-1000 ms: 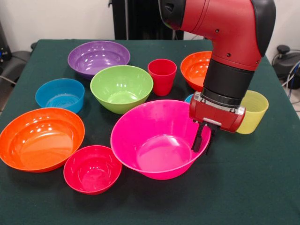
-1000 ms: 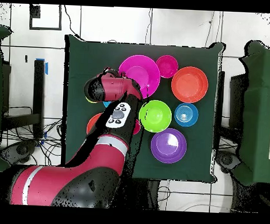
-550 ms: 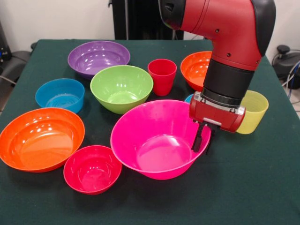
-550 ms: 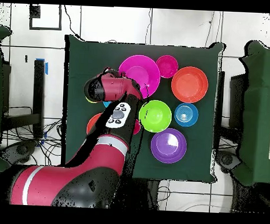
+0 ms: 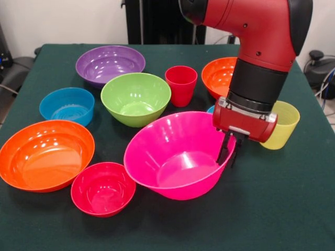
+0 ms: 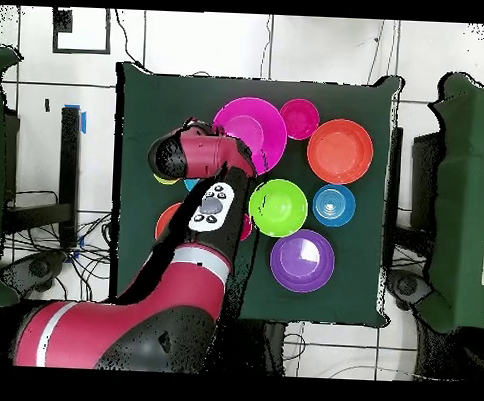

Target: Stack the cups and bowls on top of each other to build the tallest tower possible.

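Pinching tilted pink bowl (image 5: 175,157) rim, apparently, hand (image 5: 229,152)

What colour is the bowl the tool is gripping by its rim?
Bright pink bowl, held by the tool; clearest in the front view.

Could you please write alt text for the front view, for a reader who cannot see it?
A red robot gripper pinches the rim of a large pink bowl, tilting it up on a green table. Smaller coloured bowls and two cups surround it.

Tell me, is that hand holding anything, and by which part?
Yes: the hand grips the big pink bowl by its rim, on the side nearest the yellow cup; that side is tipped up.
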{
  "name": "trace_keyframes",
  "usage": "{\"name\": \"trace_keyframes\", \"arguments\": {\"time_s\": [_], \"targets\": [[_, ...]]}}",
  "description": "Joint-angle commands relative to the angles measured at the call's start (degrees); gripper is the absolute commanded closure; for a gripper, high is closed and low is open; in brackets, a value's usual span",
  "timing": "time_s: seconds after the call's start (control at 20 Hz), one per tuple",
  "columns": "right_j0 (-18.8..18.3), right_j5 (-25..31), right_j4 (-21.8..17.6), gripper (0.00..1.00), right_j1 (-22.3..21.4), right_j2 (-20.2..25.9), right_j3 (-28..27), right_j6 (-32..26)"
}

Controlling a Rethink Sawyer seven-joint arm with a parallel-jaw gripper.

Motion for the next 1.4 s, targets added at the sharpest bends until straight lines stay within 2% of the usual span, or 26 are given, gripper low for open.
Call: {"name": "trace_keyframes", "arguments": {"time_s": [0.05, 0.55, 1.0, 1.4], "targets": [[-1.26, 8.42, -4.84, 1.00, -4.95, 8.35, 3.65, -5.87], [-1.56, 10.56, -5.93, 1.00, -8.12, 8.94, 5.91, -5.45], [-1.64, 10.19, -6.27, 1.00, -8.84, 9.15, 7.00, -5.14], [-2.28, 12.19, -6.51, 1.00, -10.34, 9.93, 7.97, -6.64]]}}
